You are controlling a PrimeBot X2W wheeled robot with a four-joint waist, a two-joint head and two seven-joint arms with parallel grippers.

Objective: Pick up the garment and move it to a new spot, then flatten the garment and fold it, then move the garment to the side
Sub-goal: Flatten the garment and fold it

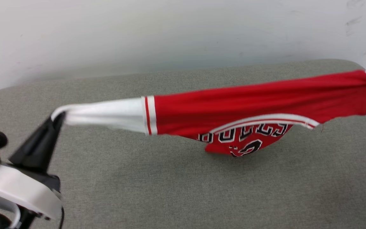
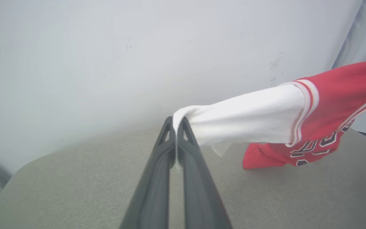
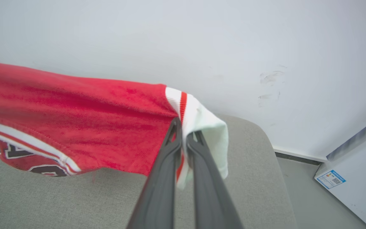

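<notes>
Stretching the red jersey (image 1: 249, 101) over the grey tabletop (image 1: 170, 190), the left gripper (image 2: 177, 122)'s fingers (image 2: 157, 178) are pinching one white sleeve (image 1: 106, 114) tight, the right gripper (image 3: 184, 127)'s clamping the other sleeve (image 3: 211, 127).

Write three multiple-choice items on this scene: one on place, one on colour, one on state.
1. Where is the garment? A flat on the floor; B stretched between the left hand and right hand above the grey surface; C folded at an edge.
2. Sleeve colour at the left hand? A black; B blue; C white.
3. The right hand is: A shut on the garment; B open; C shut on nothing.
Answers: B, each hand holds one end; C, white cloth is pinched there; A, striped trim is clamped in it.
</notes>
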